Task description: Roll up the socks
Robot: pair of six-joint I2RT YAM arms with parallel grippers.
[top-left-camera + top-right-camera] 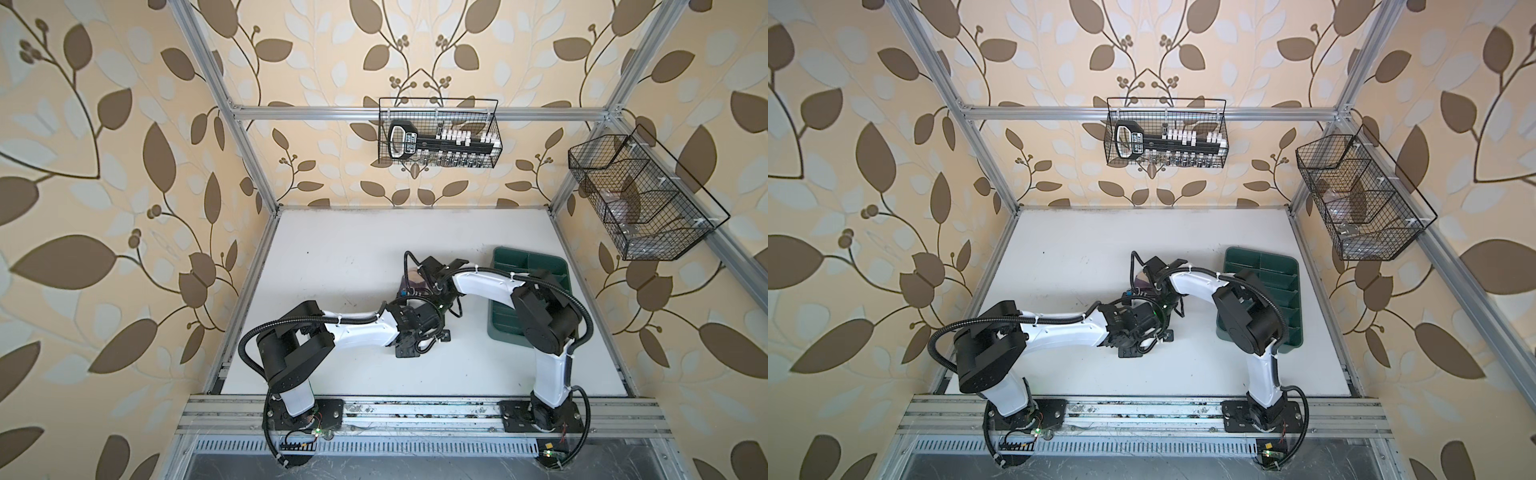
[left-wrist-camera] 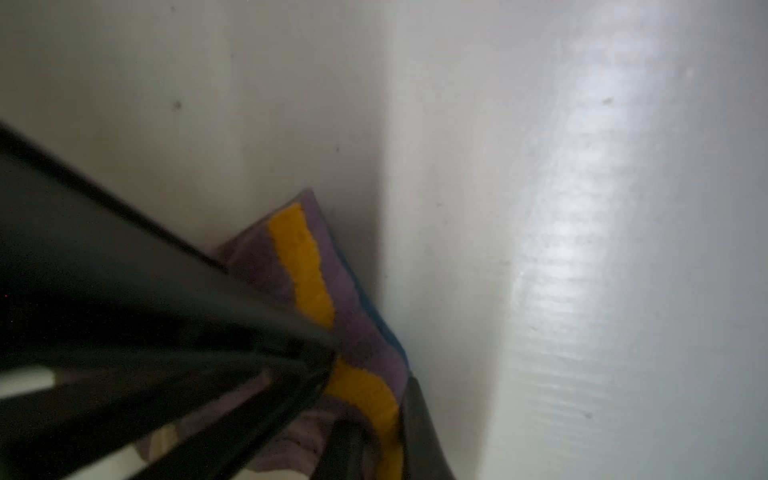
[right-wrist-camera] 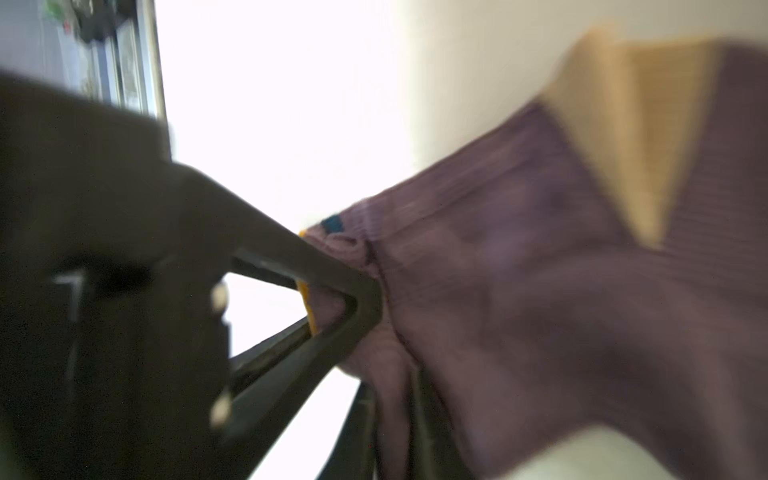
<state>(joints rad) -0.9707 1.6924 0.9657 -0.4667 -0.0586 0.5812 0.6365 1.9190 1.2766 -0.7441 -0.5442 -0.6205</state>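
The purple sock [image 2: 357,332] lies at the middle of the table [image 1: 332,257]. In both top views only a small patch of the purple sock [image 1: 409,286] [image 1: 1143,283] is seen, since it is covered by both wrists. In the left wrist view its orange stripe [image 2: 299,266] is crossed by the fingers of the left gripper [image 2: 370,386]: the jaws stand almost together, and the striped fabric is pinched between them. A thin edge of the sock's teal band [image 2: 374,307] is shown beside the orange stripe, flat against the table. In the right wrist view, which is blurred, the ribbed body and beige band [image 3: 623,145] are spread out beyond the right gripper [image 3: 395,353]. A fold of purple fabric is seen between its two fingers, but whether it is clamped or loose cannot be told. The two grippers are held close together over the purple sock, the right one on the far side. A green tray [image 1: 528,259] is set on the table to the right, apart from the purple sock
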